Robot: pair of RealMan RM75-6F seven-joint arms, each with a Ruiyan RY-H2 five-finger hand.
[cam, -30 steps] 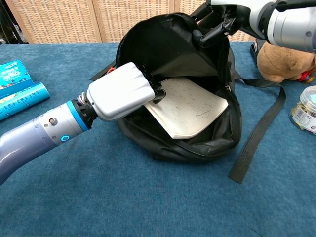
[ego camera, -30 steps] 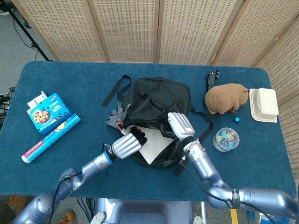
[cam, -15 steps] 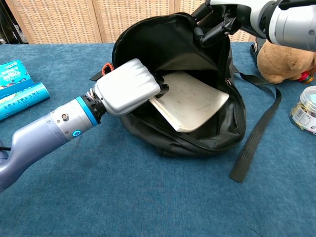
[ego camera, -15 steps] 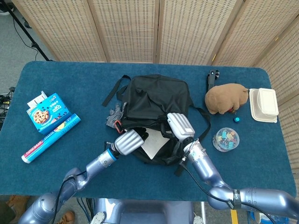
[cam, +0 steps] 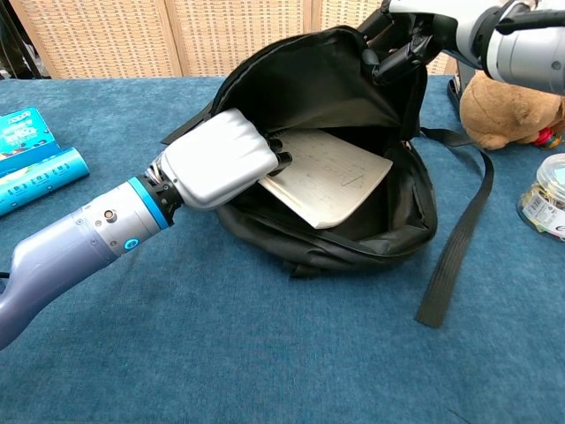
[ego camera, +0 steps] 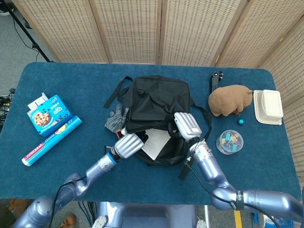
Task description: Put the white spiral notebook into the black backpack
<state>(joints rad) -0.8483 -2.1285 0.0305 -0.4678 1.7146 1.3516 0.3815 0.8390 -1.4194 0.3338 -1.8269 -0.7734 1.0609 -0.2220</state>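
The left hand (cam: 221, 159) grips the white spiral notebook (cam: 327, 175), now pushed deeper into the black fabric backpack (cam: 335, 84); the right hand (cam: 415, 40) still holds its rim up.

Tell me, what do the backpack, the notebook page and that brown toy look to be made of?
The black backpack looks like thin woven fabric, probably nylon: it crumples and has a faint sheen. The white spiral notebook shows matte paper with faint handwriting. The brown toy looks like fuzzy, soft plush.
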